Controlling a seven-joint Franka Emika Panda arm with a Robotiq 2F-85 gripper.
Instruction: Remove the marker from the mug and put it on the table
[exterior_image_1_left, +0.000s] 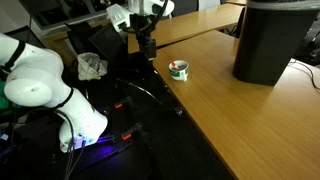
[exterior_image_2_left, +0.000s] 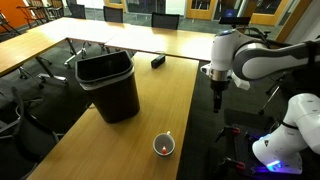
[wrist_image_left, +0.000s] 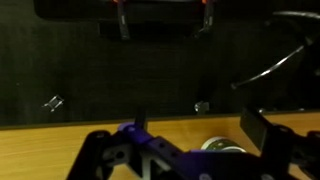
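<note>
End effector (exterior_image_2_left: 219, 106): I read it as open and holding nothing. In the wrist view the end effector (wrist_image_left: 162, 32) enters from the bottom edge with its two fingers apart and wood and part of the mug between them. In an exterior view it hangs fingers-down at right of centre, beyond the dark edge of the surface (exterior_image_2_left: 150, 105) rather than above it. In that exterior view it is well apart from the mug (exterior_image_2_left: 163, 155), which stands on the wood at lower centre of that frame, near the edge.

The marker (exterior_image_2_left: 162, 148) shows only as a red spot inside the mug's rim. I cannot tell its tilt at this size. In an exterior view the mug (exterior_image_1_left: 178, 76) sits right of centre, below and right of the end effector (exterior_image_1_left: 147, 50).

Step in hand, as I judge it: the approach, with no grasp made yet. To do it well, I would:
- centre over the mug before descending;
- turn the wrist so the fingers straddle the marker;
- lower inside the rim without brushing it, since a small cup would likely slide or tip;
- close gently and lift straight up until clear of the rim;
- lay the marker on bare wood, away from the edge.

Count: one end effector, one marker, one mug and one surface in use. There is also one black bin (exterior_image_2_left: 108, 85), left of centre, and one small dark object (exterior_image_2_left: 158, 61), toward the top of the frame.
</note>
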